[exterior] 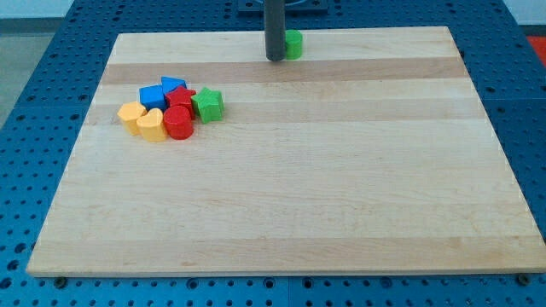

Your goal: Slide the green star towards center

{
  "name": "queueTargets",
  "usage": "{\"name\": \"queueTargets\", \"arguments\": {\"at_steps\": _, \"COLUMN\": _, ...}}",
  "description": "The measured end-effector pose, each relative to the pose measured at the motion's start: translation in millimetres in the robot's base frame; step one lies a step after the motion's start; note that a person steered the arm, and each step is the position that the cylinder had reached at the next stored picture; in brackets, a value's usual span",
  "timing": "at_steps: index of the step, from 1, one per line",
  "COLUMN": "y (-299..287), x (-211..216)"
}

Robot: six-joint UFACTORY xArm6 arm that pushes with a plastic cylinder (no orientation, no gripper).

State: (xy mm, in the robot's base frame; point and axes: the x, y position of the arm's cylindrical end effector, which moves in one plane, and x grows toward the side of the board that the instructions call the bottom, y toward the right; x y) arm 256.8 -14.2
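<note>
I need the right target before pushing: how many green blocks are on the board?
2. The green star sits at the right edge of the cluster on the view's left. Another green block, a cylinder, is at the view's top, partly hidden behind my tip.

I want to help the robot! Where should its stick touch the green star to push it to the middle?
There is no gripping here, only pushing. My tip should probably touch the green star on its upper-left side, since the board's middle lies toward the view's bottom right. That side is crowded: the red block sits against it, so I would slip in from the view's top.
</note>
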Motion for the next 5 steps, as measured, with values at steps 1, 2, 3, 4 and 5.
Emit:
{"name": "queueTargets", "arguments": {"at_steps": 1, "y": 0.0, "x": 0.0}}
{"name": "queueTargets", "arguments": {"at_steps": 2, "y": -10.0, "x": 2.8}}
{"name": "queueTargets", "arguments": {"at_steps": 3, "y": -47.3, "x": 10.9}}
{"name": "queueTargets", "arguments": {"at_steps": 4, "y": -91.1, "x": 14.2}}
{"name": "queueTargets", "arguments": {"at_steps": 5, "y": -124.1, "x": 14.3}}
